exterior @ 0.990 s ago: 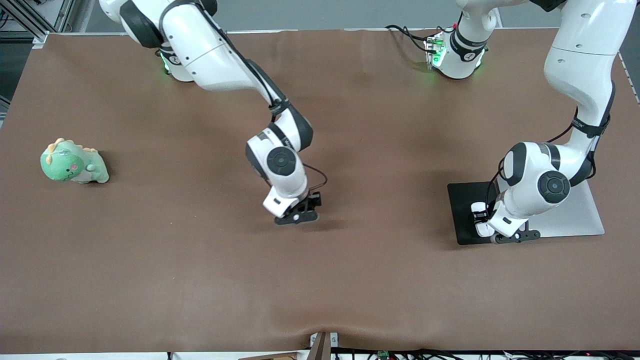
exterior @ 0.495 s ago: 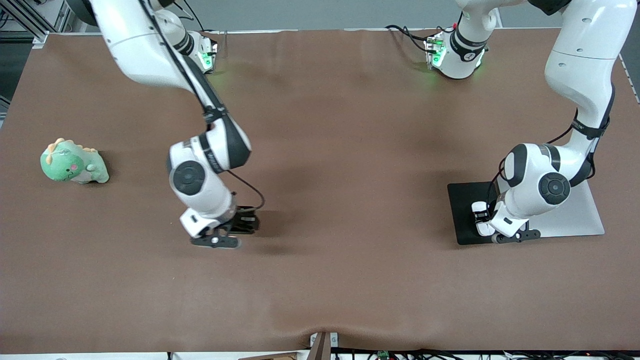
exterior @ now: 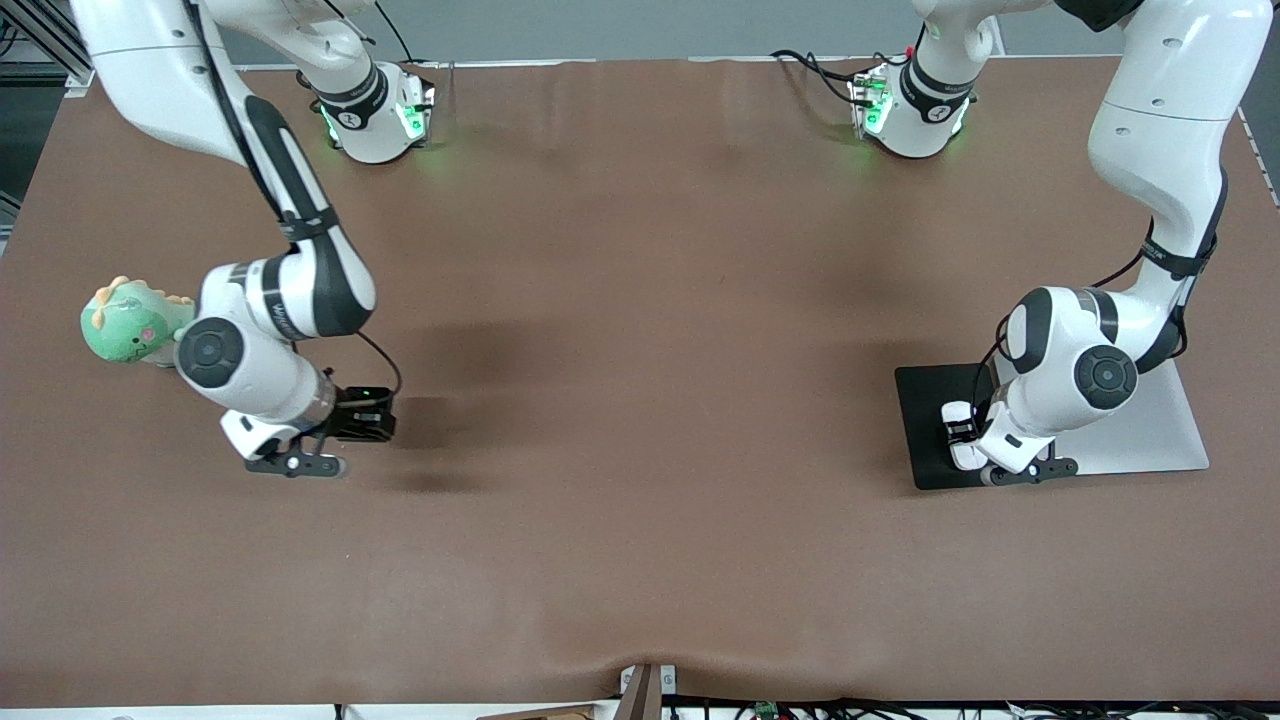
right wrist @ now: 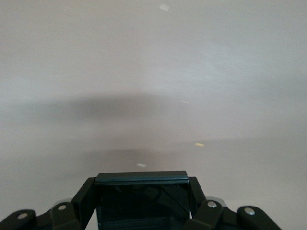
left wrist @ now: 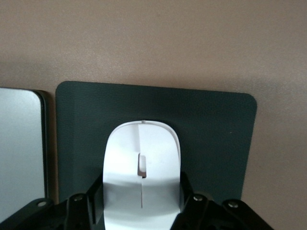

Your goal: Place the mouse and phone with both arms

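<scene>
Left hand [exterior: 1012, 470] grips the mouse [left wrist: 142, 170] over its dark pad [left wrist: 216, 139]; right hand [exterior: 330, 450] clasps the phone [right wrist: 142, 199] above the bench [exterior: 640, 300], the mouse due for release, the phone for lowering and release

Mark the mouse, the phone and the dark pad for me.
mouse [left wrist: 142, 167], left wrist view, on its white top by the centre slot.
phone [right wrist: 141, 199], right wrist view, on its glossy black face between the fingers.
dark pad [exterior: 920, 400], front view, on its bare part beside the left arm.
</scene>
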